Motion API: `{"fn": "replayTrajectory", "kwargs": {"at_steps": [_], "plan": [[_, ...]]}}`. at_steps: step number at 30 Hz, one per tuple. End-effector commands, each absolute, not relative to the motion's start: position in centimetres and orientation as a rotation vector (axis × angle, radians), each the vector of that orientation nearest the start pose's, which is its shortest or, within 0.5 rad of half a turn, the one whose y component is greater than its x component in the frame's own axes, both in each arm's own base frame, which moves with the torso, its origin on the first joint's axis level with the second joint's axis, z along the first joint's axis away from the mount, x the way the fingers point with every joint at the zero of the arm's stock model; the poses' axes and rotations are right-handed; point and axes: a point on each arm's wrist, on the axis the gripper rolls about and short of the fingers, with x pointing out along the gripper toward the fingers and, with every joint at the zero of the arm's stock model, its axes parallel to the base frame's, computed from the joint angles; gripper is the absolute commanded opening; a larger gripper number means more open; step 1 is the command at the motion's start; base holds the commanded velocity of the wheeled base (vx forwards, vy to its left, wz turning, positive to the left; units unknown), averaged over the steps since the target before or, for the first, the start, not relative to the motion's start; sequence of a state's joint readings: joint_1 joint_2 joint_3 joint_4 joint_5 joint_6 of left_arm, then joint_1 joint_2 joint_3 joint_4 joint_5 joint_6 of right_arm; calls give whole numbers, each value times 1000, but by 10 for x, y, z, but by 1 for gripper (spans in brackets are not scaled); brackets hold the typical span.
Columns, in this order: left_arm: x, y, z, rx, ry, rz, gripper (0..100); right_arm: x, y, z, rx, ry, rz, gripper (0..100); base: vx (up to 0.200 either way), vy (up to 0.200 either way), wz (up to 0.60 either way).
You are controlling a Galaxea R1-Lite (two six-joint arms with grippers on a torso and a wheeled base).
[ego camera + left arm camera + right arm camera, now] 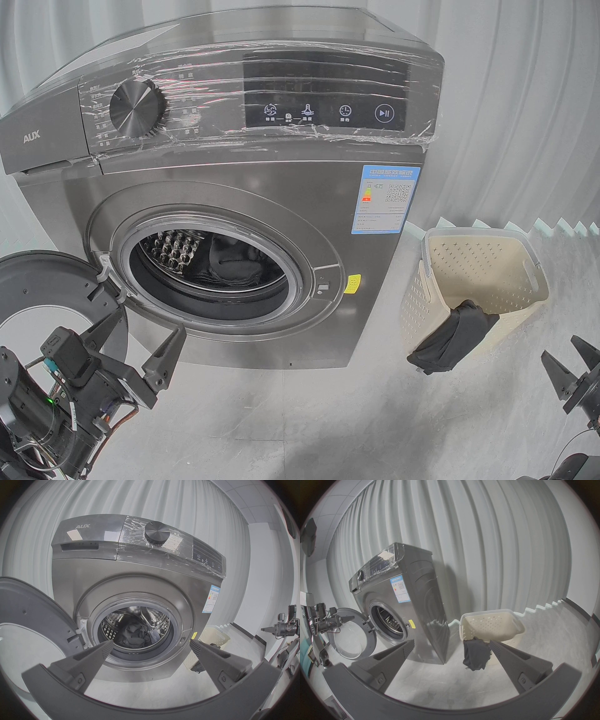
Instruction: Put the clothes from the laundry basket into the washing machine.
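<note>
A grey front-loading washing machine (250, 187) stands with its round door (44, 294) swung open to the left. Dark clothes (234, 262) lie inside the drum (134, 633). To its right a cream laundry basket (481, 275) stands on the floor, and a black garment (453, 337) hangs over its front rim (476, 653). My left gripper (147, 344) is open and empty, low in front of the door opening. My right gripper (572, 369) is open and empty at the right edge, right of the basket.
Pale curtains (493, 542) run behind the machine and basket. The grey floor (350, 412) in front of the machine and basket is bare. The open door juts out at the left beside my left arm.
</note>
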State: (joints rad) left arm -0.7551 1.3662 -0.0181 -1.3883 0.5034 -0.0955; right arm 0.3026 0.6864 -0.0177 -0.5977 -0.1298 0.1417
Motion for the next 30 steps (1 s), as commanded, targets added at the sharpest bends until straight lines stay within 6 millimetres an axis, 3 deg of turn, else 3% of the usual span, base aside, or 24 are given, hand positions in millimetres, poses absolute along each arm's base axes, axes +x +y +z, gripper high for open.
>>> {"fn": "replayTrajectory", "kwargs": {"at_steps": [1,9,18,23,30], "plan": [[109,-88,145,-130,-23,-227,100,38,8,130,138,26,147,100,-200,0,0],[89,-67,152,-151,-34,-213,100,22,3,122,103,12,135,100,-200,0,0],[49,-28,137,-191,40,-189,100,3,-1,108,109,-6,113,100,0,0,0],[32,-9,126,-213,37,-87,100,-13,-2,92,102,-6,102,100,0,-200,0],[25,-1,124,-216,-1,12,100,-16,-2,84,103,26,85,100,0,-200,0]]}}
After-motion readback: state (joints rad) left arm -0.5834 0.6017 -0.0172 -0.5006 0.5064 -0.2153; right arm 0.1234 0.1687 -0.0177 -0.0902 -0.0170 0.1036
